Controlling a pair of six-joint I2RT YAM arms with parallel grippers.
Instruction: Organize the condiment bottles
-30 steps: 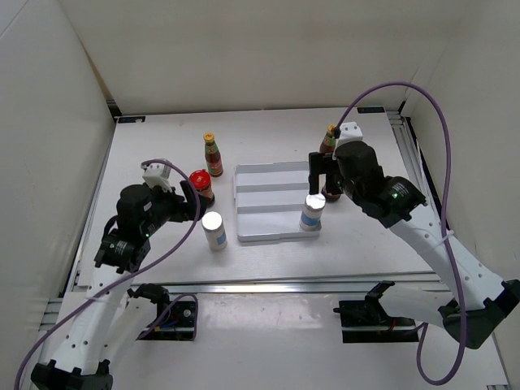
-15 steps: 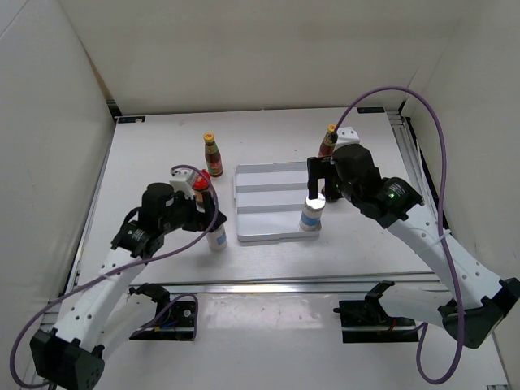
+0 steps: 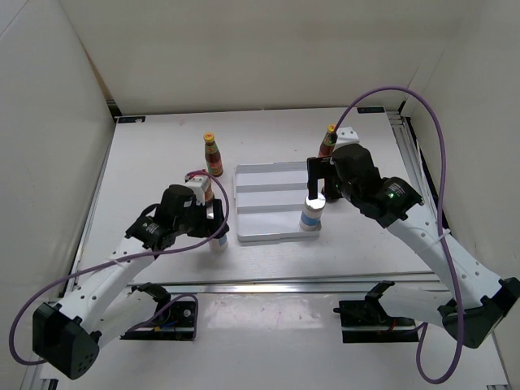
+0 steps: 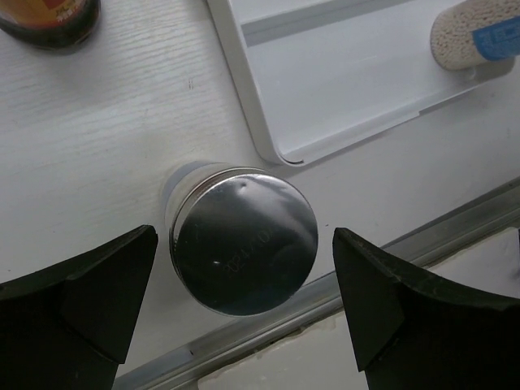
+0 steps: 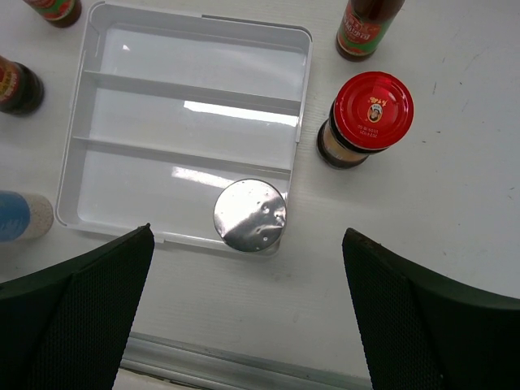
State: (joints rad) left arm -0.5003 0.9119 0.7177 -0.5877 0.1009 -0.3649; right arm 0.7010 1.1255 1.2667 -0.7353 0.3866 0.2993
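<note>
Silver-topped shaker [image 4: 237,253], left tool [image 4: 243,237] now spread directly above it

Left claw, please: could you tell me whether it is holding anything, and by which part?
Nothing is held: the left claw is open, straddling the silver-topped shaker without touching it.

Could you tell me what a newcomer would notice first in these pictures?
Probably the white tray mid-table, empty but for one silver-topped shaker in its near right corner. Next, the left gripper, open, straddling a second shaker just off the tray's near left corner. A bright red-lidded jar stands right of the tray.
</note>
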